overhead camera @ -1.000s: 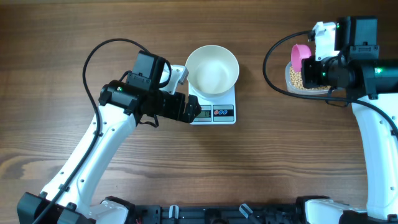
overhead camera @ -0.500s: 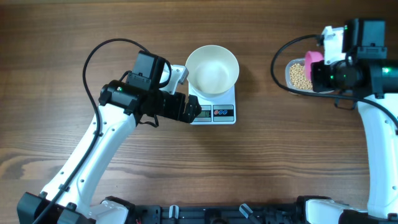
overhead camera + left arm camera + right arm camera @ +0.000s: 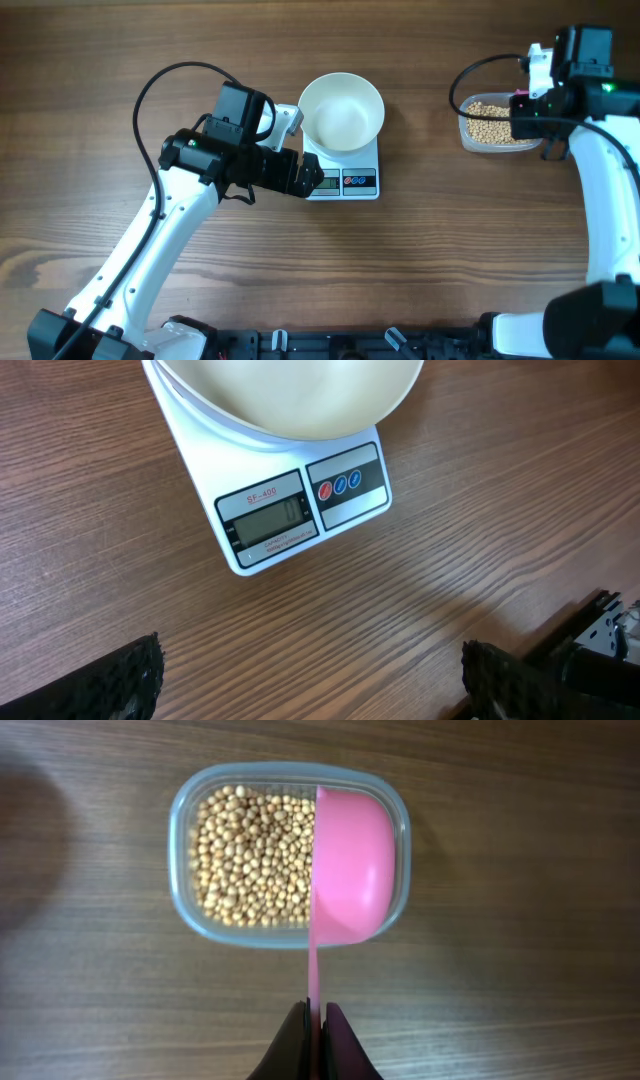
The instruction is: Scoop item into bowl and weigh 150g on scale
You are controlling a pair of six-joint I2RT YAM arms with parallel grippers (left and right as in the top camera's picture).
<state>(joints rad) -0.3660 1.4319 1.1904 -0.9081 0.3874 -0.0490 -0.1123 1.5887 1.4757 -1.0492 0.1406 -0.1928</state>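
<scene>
**Scoop poised over the beans, bowl waiting empty**

The right gripper has its fingers pressed together on the thin handle of the pink scoop. The handle runs straight out from the fingertips, so the scoop's long axis continues the line of the fingers. Its cup sits directly ahead of them, over one half of the clear container. The beans lie ahead of the fingers and off to one side of the handle line, against the cup's straight edge. That edge suggests the scoop is rolled on its side with its mouth towards the heap, though how high it rides above the grains cannot be told. A sideways sweep into the heap looks like the move in hand.

The left gripper has its fingers wide apart and holds nothing. The scale lies just ahead of them, display side nearest, with the bowl on it beyond, empty. This arm is the nearer one to the bowl; the beans are well apart from it, on the right arm's side.
</scene>
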